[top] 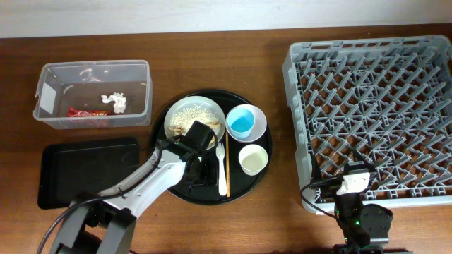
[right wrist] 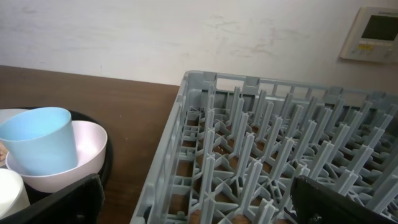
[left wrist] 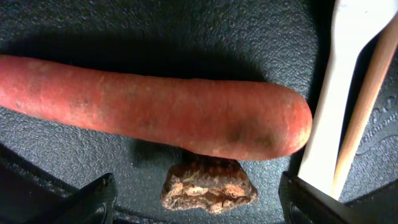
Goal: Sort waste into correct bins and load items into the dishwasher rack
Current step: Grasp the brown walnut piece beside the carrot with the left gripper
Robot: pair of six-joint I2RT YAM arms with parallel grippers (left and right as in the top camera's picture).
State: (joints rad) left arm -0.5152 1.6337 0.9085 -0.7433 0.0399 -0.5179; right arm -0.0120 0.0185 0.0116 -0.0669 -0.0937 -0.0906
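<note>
On the round black tray, the left tool brackets the brown lump.

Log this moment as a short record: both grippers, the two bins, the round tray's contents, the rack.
left gripper: open, fingers either side of the brown lump, carrot just beyond it
right gripper: open, holding nothing, over a corner of the rack
clear tub: red wrapper, crumpled napkin
shallow black tray: nothing visible in it
round tray: plate with rice, bowl holding blue cup, white cup, fork, stick, carrot, lump
rack: no items loaded
</note>
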